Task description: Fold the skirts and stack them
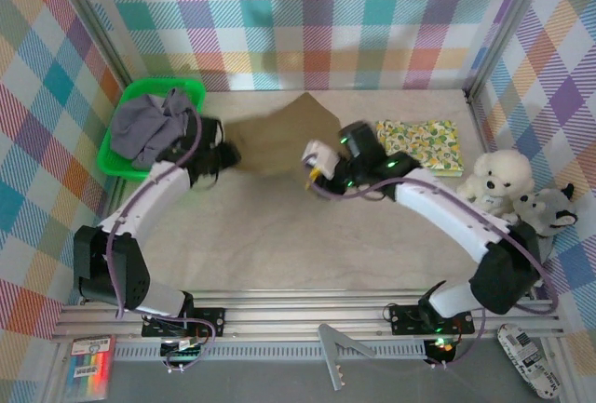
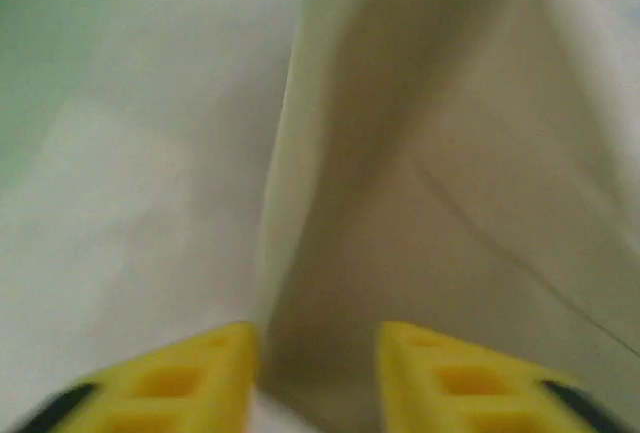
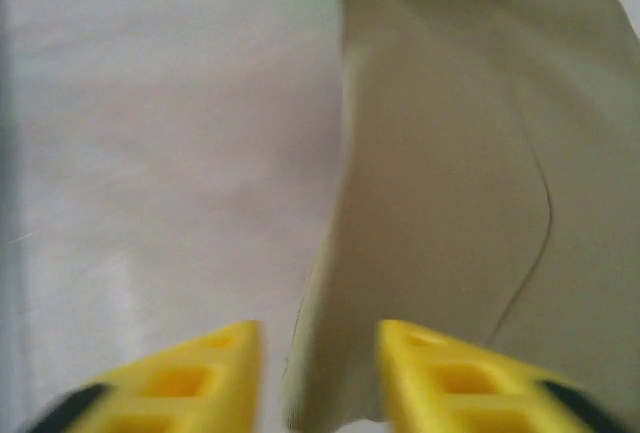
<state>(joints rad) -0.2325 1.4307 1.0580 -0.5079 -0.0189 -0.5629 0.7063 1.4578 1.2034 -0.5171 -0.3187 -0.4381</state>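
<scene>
Checked walls [image 1: 326, 21] in many colours are closing round a pale tabletop [image 1: 279, 254], and the olive-brown skirt [image 1: 279, 138] is swinging in the air over it between the two arms, just ahead of both pairs of fingers. The left fingers [image 1: 230, 154] are standing apart at its left edge, and the right fingers [image 1: 315, 167] are standing apart at its right edge. In the left wrist view a raised fold of the olive cloth [image 2: 430, 203] is running from far ahead down into the gap between the yellow fingers. In the right wrist view the cloth [image 3: 440, 203] is doing the same. Both gaps are looking wider than the cloth, so I am judging that nothing is being pinched. The floral skirt [image 1: 419, 145] is lying folded just behind and outside the right fingers. The grey-lavender skirt [image 1: 154, 124] is lying crumpled in the green basket [image 1: 163, 85], behind and outside the left fingers. Two plush toys [image 1: 512, 189] are sitting well to the outside of the right arm. The step in hand is looking like the flinging out of the olive skirt to spread it flat. To do it well, each pair of fingers should be closing on its own edge at the same height. Both arms should then be moving together, so that the cloth is staying tight between them and is not sagging. It is better to lay the two edges well apart and to let go only when the cloth is resting flat.
</scene>
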